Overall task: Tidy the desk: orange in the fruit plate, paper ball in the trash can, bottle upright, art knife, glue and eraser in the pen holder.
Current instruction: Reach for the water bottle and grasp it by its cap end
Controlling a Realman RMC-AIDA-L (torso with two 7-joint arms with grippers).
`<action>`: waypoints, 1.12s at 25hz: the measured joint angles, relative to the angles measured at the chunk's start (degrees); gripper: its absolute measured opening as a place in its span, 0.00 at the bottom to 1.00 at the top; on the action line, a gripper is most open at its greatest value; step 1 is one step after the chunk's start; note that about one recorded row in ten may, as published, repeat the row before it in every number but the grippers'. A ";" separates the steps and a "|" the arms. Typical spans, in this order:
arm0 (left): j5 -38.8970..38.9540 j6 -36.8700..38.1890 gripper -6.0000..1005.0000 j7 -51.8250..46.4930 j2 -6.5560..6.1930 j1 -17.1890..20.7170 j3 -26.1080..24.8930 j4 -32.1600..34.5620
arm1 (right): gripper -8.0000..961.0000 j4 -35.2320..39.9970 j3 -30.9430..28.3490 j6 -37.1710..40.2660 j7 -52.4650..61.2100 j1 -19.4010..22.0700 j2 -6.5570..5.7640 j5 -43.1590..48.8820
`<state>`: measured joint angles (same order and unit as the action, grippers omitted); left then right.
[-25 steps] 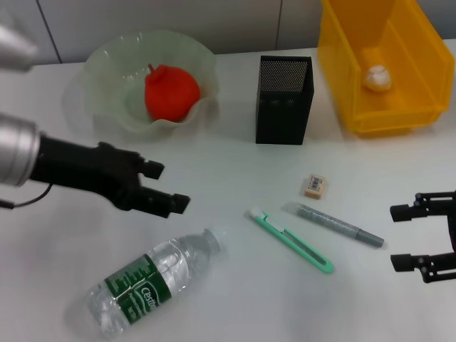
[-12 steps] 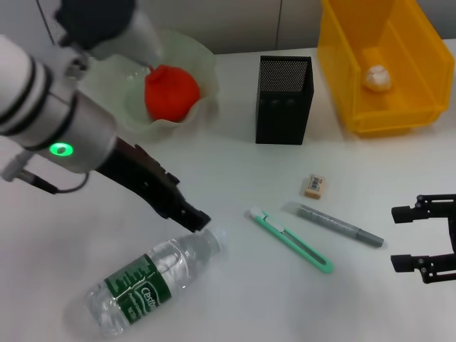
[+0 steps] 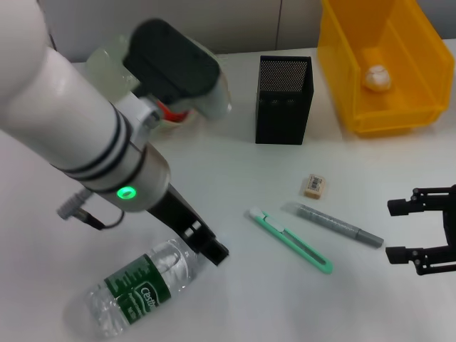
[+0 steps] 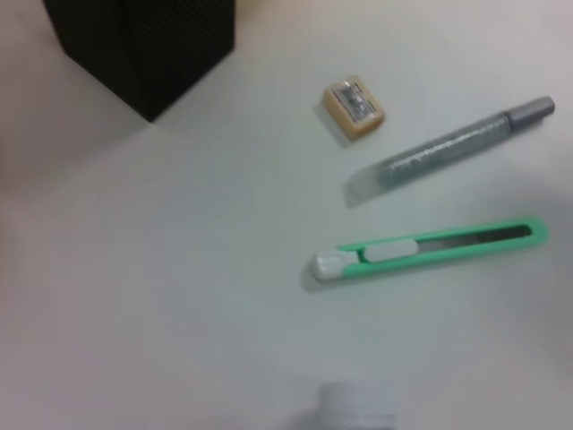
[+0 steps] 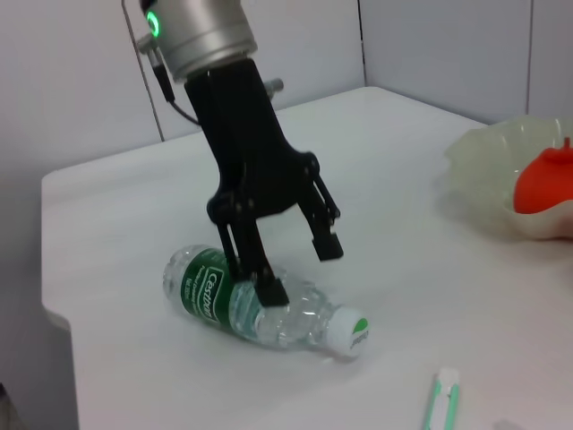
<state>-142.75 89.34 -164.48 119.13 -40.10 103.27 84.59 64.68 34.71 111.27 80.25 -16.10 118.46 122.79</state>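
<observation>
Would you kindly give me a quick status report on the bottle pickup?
Left gripper open, hovering above the lying bottle near its neck, not closed. Right gripper open, idle at desk's right edge. Nothing in the way.

My left gripper (image 3: 211, 248) hovers above the lying bottle (image 3: 139, 285); art knife (image 3: 291, 231), glue (image 3: 333, 224), eraser (image 3: 315, 185) lie rightward.

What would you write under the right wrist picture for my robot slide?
Left gripper open over the lying bottle, neither finger touching it; orange in the plate behind.
</observation>
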 joint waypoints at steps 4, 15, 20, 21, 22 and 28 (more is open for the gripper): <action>0.24 -1.72 0.84 -0.27 0.04 0.01 1.54 -1.21 | 0.78 -0.47 0.19 -0.01 0.00 -0.22 0.02 -0.01; -0.15 -8.03 0.84 -0.03 0.05 -0.45 4.19 -8.15 | 0.78 -0.75 -0.03 0.01 -0.48 -0.36 0.32 -0.03; -0.44 -9.44 0.84 0.30 0.05 -0.40 4.41 -9.31 | 0.78 -0.81 0.15 -0.18 -0.59 -0.43 0.37 -0.03; -0.44 -9.44 0.84 0.30 0.05 -0.40 4.41 -9.31 | 0.78 -0.81 0.18 -0.18 -0.60 -0.45 0.37 -0.03; -0.66 -9.44 0.84 0.34 0.05 -0.47 4.42 -9.63 | 0.78 -0.81 0.20 -0.20 -0.61 -0.45 0.37 -0.03; -0.88 -9.25 0.84 0.45 0.05 -0.99 4.54 -11.21 | 0.78 -0.80 0.26 -0.07 -0.69 -0.44 0.45 -0.30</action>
<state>-143.63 80.09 -164.02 119.18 -41.09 107.81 73.38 63.88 34.97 111.20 79.55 -16.55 118.90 122.49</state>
